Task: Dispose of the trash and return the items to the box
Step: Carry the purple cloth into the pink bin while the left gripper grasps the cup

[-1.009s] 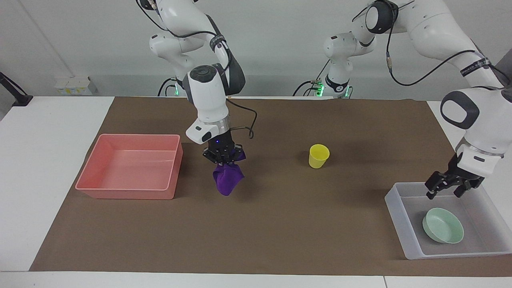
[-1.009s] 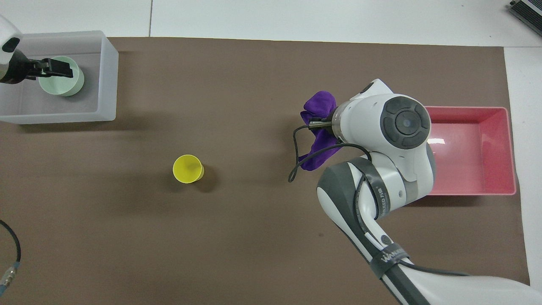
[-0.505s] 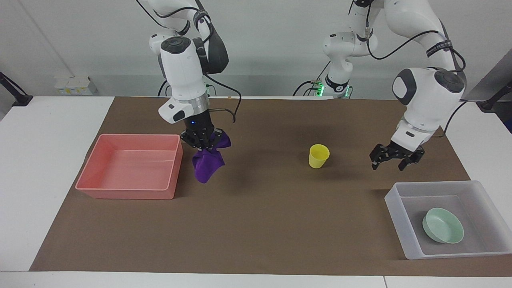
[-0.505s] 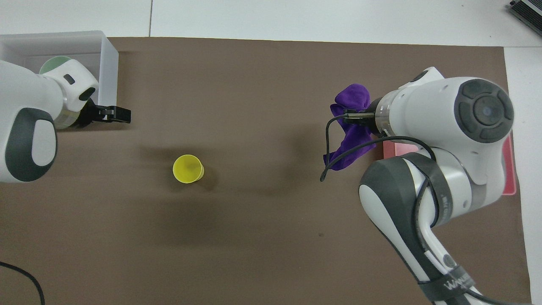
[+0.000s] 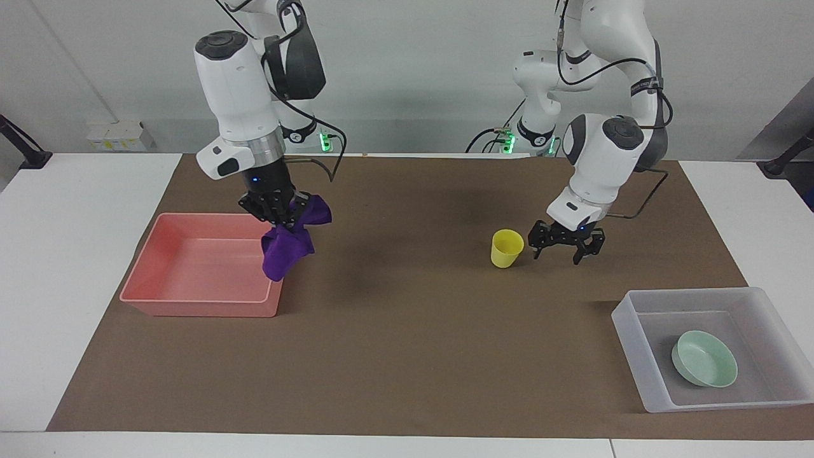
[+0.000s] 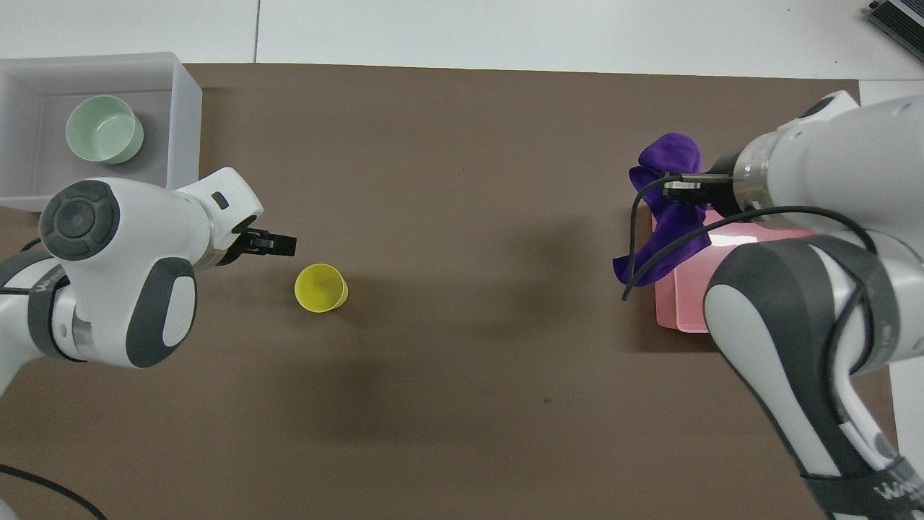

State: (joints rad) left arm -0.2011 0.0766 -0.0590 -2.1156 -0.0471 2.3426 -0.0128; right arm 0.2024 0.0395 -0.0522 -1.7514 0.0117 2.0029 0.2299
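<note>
Right gripper (image 5: 278,216), jaws clamped on the soft deep-purple cloth (image 5: 287,248), had carried it to the opaque pink rectangular tray (image 5: 202,264)'s rim. Left gripper (image 5: 566,243), jaws wide, had left the translucent grey tub (image 5: 706,299) holding the mint-green bowl (image 5: 704,359), reaching the yellow plastic cup (image 5: 507,248) mid-bench: cloth drop imminent, cup next.

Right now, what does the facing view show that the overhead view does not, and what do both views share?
Only the facing view shows the whole pink tray and both arm bases. Only the overhead view shows the cup's round mouth from above; there the right arm hides most of the tray. Both show the right gripper holding the purple cloth over the tray's edge, the left gripper beside the yellow cup, not touching it, and the green bowl in the translucent tub.
</note>
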